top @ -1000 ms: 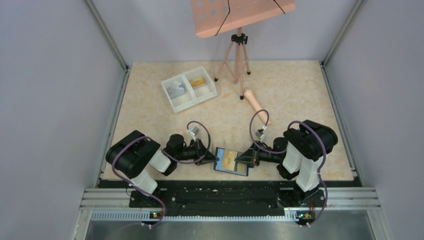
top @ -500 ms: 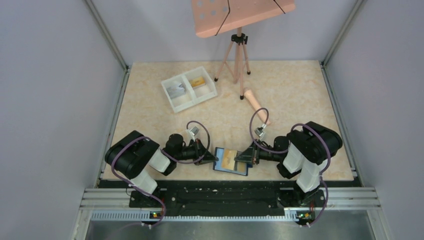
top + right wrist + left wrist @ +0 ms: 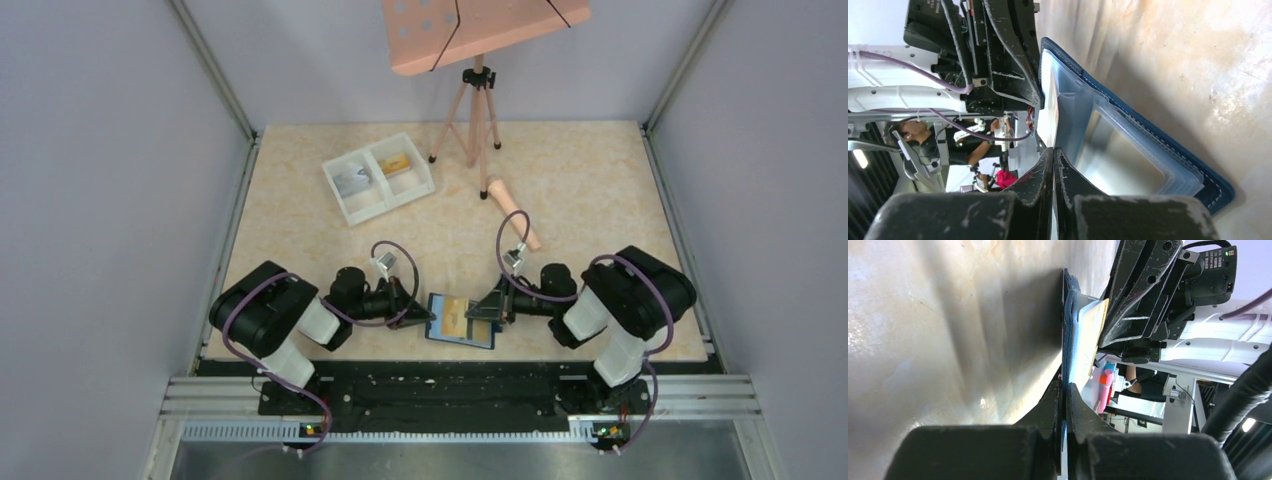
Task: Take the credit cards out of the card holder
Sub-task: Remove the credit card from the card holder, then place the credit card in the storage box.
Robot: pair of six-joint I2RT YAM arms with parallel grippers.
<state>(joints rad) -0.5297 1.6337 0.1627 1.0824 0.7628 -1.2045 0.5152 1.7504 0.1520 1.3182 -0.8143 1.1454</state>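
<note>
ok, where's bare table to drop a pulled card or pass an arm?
Free: far right, between the tripod, the peach cylinder and the right wall; middle, between the white tray and the card holder. Crowded: near edge, left gripper clamping the card holder, right gripper pinching a credit card.

1. One worktop [image 3: 600, 180].
2. Two arms at the near edge: the left arm [image 3: 270, 320] and the right arm [image 3: 630, 300].
3. Two tools: the left tool [image 3: 430, 317] and the right tool [image 3: 474, 314].
4. One card holder [image 3: 1118, 150], near centre.
5. Three credit cards show. Two are yellow-orange, one [image 3: 457, 317] in the card holder and one [image 3: 397, 163] in the tray. The third is grey-silver [image 3: 352, 181], also in the tray. Any others inside the holder are hidden.
6. One white tray [image 3: 362, 209] with two compartments, far left.
7. One tripod [image 3: 477, 110] carrying one pink board [image 3: 480, 25], far centre.
8. One pink rod [image 3: 512, 208], right of centre.
</note>
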